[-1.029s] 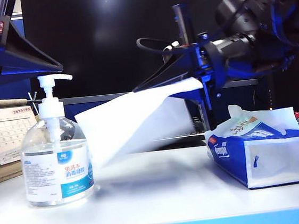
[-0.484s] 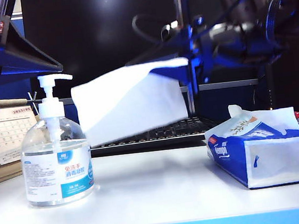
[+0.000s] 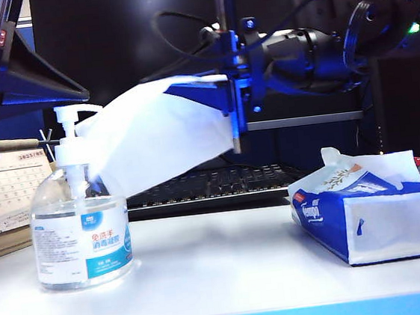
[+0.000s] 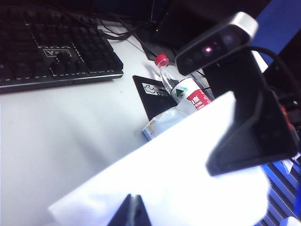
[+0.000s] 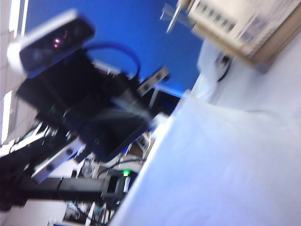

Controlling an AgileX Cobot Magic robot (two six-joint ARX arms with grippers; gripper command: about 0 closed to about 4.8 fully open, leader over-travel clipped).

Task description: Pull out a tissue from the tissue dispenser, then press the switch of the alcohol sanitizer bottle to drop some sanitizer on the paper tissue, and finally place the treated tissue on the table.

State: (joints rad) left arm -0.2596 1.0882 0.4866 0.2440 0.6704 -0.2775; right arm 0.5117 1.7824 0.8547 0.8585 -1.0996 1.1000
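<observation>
**Tissue at the nozzle, pump press is next**

Landmark: alcohol sanitizer bottle (image 3: pixel 81 230).

Right gripper (image 3: pixel 226 82) is up in the air, well to the dispenser side of the bottle and higher than its pump, clamped on one edge of the tissue (image 3: pixel 159 136). The sheet slopes down from the jaws toward the bottle; its low corner sits right at the neck, under the switch (image 3: pixel 76 111). Touching or just short, can't tell.

Left gripper (image 4: pixel 130 210) is closed, holding nothing, poised above the switch and a little to the side away from the dispenser, with the sheet spread below it in the left wrist view.

Step, as I read it: pull-out done, tissue being positioned for the drop. Next needs the tissue under the nozzle tip, then the left gripper straight down on the switch.

Around: tissue dispenser (image 3: pixel 373 212) on the table (image 3: pixel 229 268), well apart from the bottle. Keyboard (image 3: pixel 205 186) behind. Desk calendar (image 3: pixel 0 198) just beside the bottle, far side. Drink bottle with red cap (image 4: pixel 181 84) beyond the dispenser.

Obstruction: none in the press path. Risk is the limp sheet sagging off the nozzle line.
</observation>
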